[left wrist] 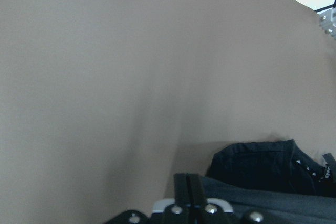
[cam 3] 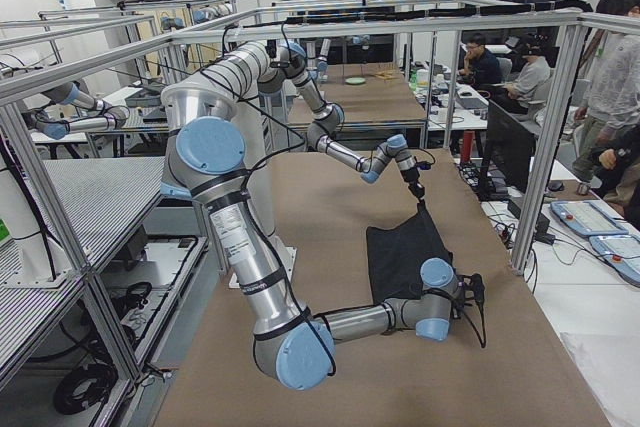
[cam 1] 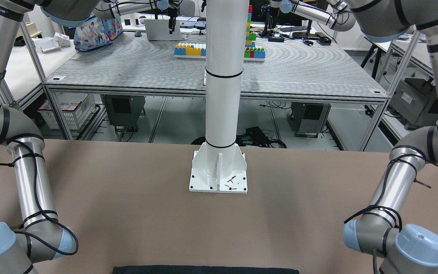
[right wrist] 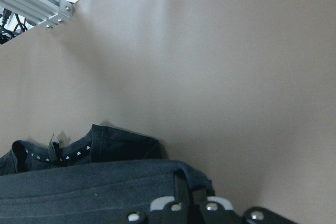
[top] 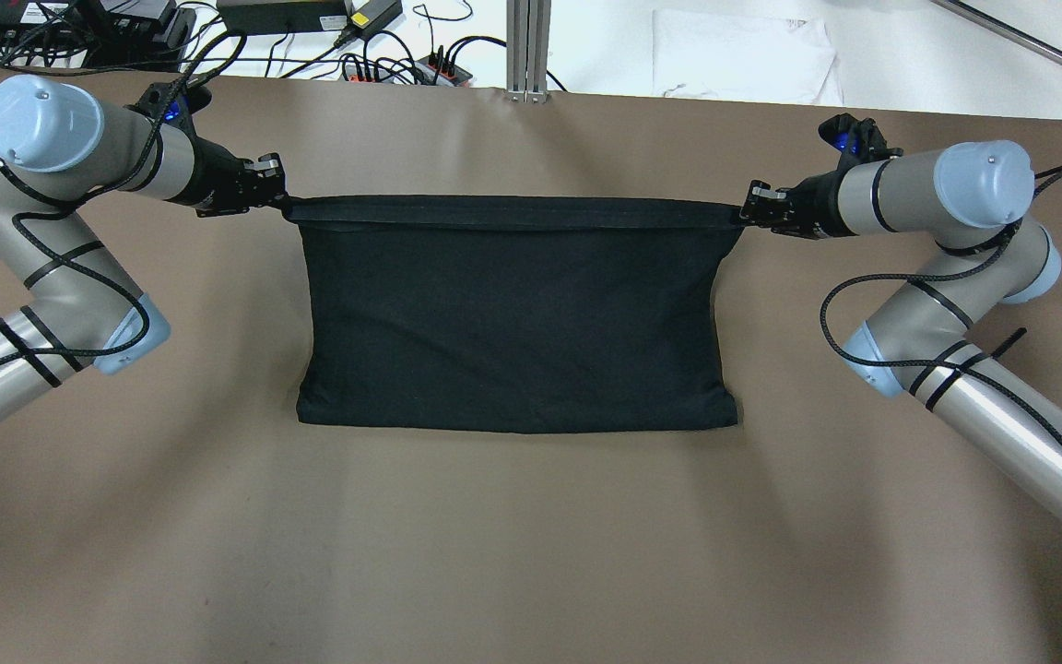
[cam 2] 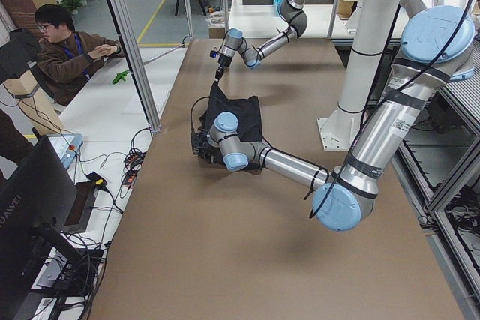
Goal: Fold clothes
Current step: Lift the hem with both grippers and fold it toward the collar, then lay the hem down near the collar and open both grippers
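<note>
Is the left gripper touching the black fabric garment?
Touching. The overhead view shows the left gripper clamped on the top corner of the black fabric garment, whose top edge is stretched taut.

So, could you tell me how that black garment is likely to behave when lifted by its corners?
Probably floppy: the black garment hangs from a stretched top edge between the left hand and right hand, the rest draping onto the table. Likely light: two corner pinches carry it. It may sag mid-span if the hands close in.
</note>
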You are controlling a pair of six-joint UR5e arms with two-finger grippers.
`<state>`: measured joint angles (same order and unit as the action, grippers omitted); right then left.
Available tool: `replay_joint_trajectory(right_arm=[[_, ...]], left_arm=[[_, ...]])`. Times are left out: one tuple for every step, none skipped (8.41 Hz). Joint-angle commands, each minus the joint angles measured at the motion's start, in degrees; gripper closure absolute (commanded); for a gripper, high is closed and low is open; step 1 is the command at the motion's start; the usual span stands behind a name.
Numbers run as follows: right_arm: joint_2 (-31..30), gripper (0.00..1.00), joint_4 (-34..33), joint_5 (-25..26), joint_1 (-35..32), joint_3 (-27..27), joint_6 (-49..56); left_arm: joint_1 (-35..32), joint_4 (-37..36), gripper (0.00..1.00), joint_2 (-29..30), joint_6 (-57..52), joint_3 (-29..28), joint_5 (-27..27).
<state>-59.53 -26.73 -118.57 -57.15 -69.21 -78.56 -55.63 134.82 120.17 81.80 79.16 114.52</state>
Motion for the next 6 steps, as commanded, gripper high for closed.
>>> replay_joint_trajectory(right_arm=[[3.36,1.00,-3.59,0.10,0.11,0.04,-0.54],[3.45,1.00,-3.51,0.01,0.11,-0.22,-0.63],[3.89,1.00,-3.50,-0.08,0.11,-0.31,-0.71],[3.98,1.00,-3.50,-0.17,0.46,-0.49,-0.71],[3.98,1.00,-3.50,-0.51,0.73,-0.66,-0.63],[3.89,0.36,-3.50,-0.43,0.73,-0.49,-0.45]], left_arm=[[-0.27,0.01,1.00,2.69,0.81,-1.47,0.00],[-0.10,-0.08,1.00,3.13,1.43,-1.47,0.00],[0.08,0.01,1.00,3.49,1.87,-1.29,0.00],[0.08,0.36,1.00,3.49,2.31,-0.94,0.26],[0.25,0.53,1.00,3.49,2.84,-0.85,0.09],[0.25,0.53,0.73,3.23,1.88,-0.94,0.09]])
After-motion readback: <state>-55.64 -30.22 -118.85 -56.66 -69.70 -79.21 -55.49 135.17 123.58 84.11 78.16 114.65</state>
